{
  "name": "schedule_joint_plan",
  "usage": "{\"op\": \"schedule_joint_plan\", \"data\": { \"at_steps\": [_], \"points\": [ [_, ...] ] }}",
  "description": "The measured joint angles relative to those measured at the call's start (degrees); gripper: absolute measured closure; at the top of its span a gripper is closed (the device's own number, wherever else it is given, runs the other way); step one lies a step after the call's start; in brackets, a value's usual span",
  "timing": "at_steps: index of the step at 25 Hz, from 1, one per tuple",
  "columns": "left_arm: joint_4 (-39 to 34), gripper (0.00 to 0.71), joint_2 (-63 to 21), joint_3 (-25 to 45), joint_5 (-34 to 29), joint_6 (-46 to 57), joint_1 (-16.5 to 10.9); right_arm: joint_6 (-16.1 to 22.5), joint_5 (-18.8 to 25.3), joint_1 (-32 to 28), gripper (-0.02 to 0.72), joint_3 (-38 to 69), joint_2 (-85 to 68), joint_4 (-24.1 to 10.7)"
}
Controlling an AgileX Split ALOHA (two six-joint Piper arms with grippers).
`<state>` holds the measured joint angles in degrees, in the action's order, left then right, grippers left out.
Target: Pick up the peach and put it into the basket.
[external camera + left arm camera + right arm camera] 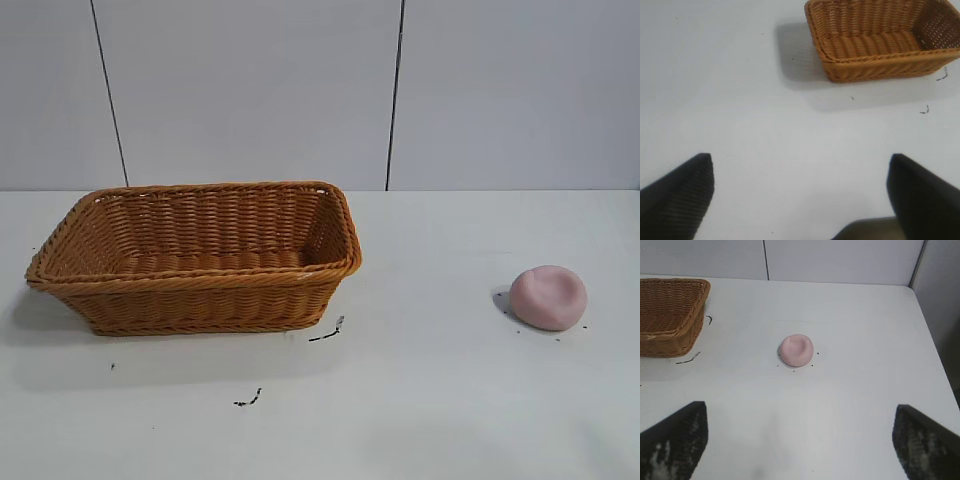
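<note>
Exterior view: I am seeing the basket [197,257] sitting upright on the white surface [430,400], and the peach [548,297] lying well apart from it on the same surface; neither arm is showing here.

Left wrist view: I am holding the left end effector [800,192] above bare surface, fingers [680,195] spread wide and released, gripping nothing; the basket is lying well ahead of it.

Right wrist view: I am keeping the right end effector [800,440] released too, fingers [677,440] wide apart, with the peach resting ahead of it, between the finger lines, untouched. A few dark specks [328,333] are lying near the basket.
</note>
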<state>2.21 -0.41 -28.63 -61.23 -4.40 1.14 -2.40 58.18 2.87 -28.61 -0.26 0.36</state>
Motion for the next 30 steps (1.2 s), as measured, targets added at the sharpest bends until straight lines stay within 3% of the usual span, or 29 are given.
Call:
{"op": "schedule_joint_plan", "data": {
  "at_steps": [11,30],
  "points": [
    [0.0,0.018,0.0,0.0,0.0,0.0,0.0,-1.1,0.1,0.0,0.014,-1.3,5.0,0.0],
    [0.0,0.018,0.0,0.0,0.0,0.0,0.0,-0.9,0.5,0.0,0.014,-35.7,80.6,0.0]
  ]
}}
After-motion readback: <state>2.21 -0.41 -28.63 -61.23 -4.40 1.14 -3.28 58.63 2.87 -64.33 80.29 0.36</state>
